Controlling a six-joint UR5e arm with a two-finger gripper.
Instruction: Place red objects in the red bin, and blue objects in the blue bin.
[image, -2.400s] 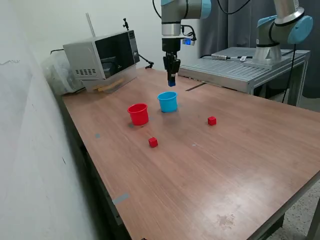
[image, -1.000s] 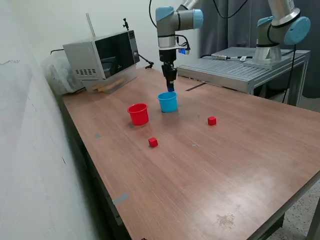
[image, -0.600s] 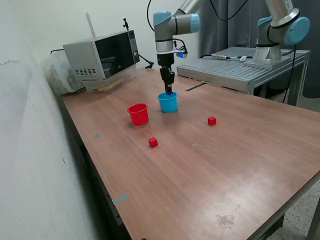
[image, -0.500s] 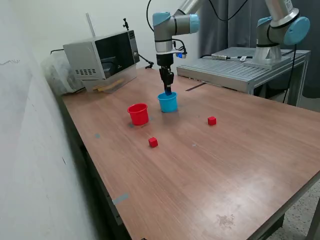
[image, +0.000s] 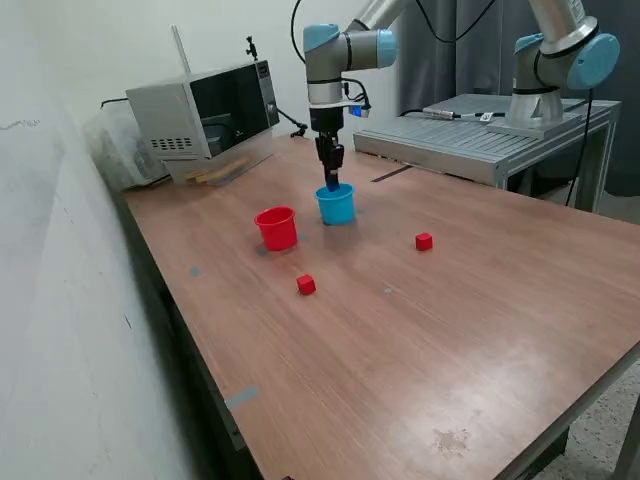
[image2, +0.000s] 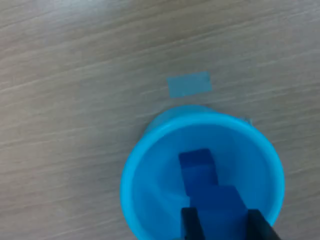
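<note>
My gripper (image: 332, 185) hangs straight down with its tips at the mouth of the light blue cup (image: 336, 204). In the wrist view the gripper (image2: 220, 226) is shut on a dark blue cube (image2: 218, 202) inside the cup's rim (image2: 131, 170). A second dark blue cube (image2: 196, 160) lies on the cup's floor. The red cup (image: 277, 228) stands upright just to the exterior view's left of the blue cup. One red cube (image: 306, 285) lies in front of the red cup. Another red cube (image: 424, 241) lies to the exterior view's right.
A microwave (image: 205, 115) stands at the table's back left. A second arm (image: 560, 60) stands on a metal platform (image: 480, 130) at the back right. A blue tape patch (image2: 189, 83) is stuck to the table beside the blue cup.
My gripper has come down from well above the blue cup to its mouth, shifting slightly to the exterior view's left. The cups and red cubes have not moved.
</note>
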